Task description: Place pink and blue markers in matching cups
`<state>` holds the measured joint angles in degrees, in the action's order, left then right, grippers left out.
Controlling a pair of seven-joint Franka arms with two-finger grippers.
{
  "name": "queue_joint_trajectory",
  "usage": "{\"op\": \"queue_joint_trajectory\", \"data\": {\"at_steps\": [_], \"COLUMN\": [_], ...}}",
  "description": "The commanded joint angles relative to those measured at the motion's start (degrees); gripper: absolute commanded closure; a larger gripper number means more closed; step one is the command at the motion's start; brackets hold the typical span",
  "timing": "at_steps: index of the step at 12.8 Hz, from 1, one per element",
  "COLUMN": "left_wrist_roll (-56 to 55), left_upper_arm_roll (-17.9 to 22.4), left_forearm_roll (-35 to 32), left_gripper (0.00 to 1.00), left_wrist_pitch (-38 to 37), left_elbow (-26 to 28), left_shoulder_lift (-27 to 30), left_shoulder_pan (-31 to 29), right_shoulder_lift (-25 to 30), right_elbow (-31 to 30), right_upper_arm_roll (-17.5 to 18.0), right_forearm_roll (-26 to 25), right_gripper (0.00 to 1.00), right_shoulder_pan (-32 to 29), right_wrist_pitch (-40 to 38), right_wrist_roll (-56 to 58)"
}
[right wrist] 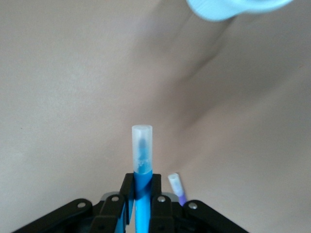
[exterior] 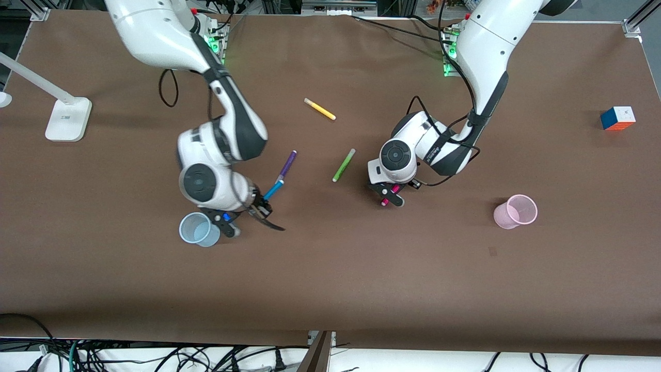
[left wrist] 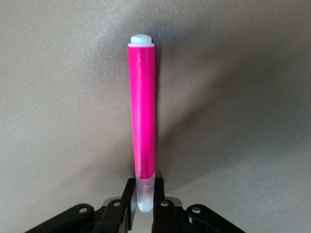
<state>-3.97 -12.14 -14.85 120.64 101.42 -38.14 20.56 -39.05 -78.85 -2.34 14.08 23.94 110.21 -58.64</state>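
Note:
My right gripper is shut on the blue marker, beside the pale blue cup. In the right wrist view the fingers clamp the blue marker below its pale cap, and the blue cup's rim shows at the edge. My left gripper is shut on the pink marker, low over the table's middle. In the left wrist view the fingers pinch the pink marker at its pale end. The pale pink cup stands apart, toward the left arm's end.
A purple marker lies by the blue marker's tip and shows in the right wrist view. A lime-green marker and a yellow marker lie mid-table. A colour cube and a white lamp base sit at the table's ends.

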Motion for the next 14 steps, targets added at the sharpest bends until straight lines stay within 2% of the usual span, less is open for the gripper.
{"op": "queue_joint_trajectory", "data": {"at_steps": [1,3,5,7,8,10,12,14], "left_wrist_roll": [5.27,11.33,17.92,24.24,27.32,34.0,40.33,45.0], "left_upper_arm_roll": [0.28,0.37,0.8,1.07,1.16,1.16,1.24,2.03], "left_forearm_roll": [-0.01,0.0,-0.53,-0.97,-3.23,-13.4,-22.9,-32.48], "left_gripper": [0.97,0.97,0.97,0.99,0.99,0.99,0.97,0.96], "left_wrist_pitch": [-4.77,-14.67,-26.19,-33.16,-35.62,-41.6,-42.76,-43.12], "left_elbow": [-1.39,-6.12,-13.05,-17.81,-19.05,-20.12,-20.03,-20.03], "left_shoulder_lift": [2.71,3.33,3.33,3.16,3.16,2.81,2.81,2.72], "left_shoulder_pan": [-2.01,-3.94,-5.52,-8.5,-9.65,-10.45,-10.63,-10.72], "right_shoulder_lift": [2.4,2.58,2.4,2.05,1.96,1.18,-0.92,-2.6], "right_elbow": [-1.22,-1.22,-1.48,-1.48,-1.48,-2.01,-2.28,-2.28], "right_upper_arm_roll": [0.67,0.67,0.67,0.76,0.76,0.76,0.76,0.85], "right_forearm_roll": [6.64,10.51,15.42,19.57,20.1,22.2,26.59,28.19], "right_gripper": [1.0,1.0,1.0,1.0,1.0,1.0,1.0,1.0], "right_shoulder_pan": [-6.68,-11.0,-14.86,-19.26,-20.76,-23.13,-25.33,-26.05], "right_wrist_pitch": [-4.8,-7.1,-8.16,-10.79,-11.85,-12.38,-12.47,-12.3], "right_wrist_roll": [9.64,15.46,20.47,26.0,27.94,30.5,34.88,35.79]}}
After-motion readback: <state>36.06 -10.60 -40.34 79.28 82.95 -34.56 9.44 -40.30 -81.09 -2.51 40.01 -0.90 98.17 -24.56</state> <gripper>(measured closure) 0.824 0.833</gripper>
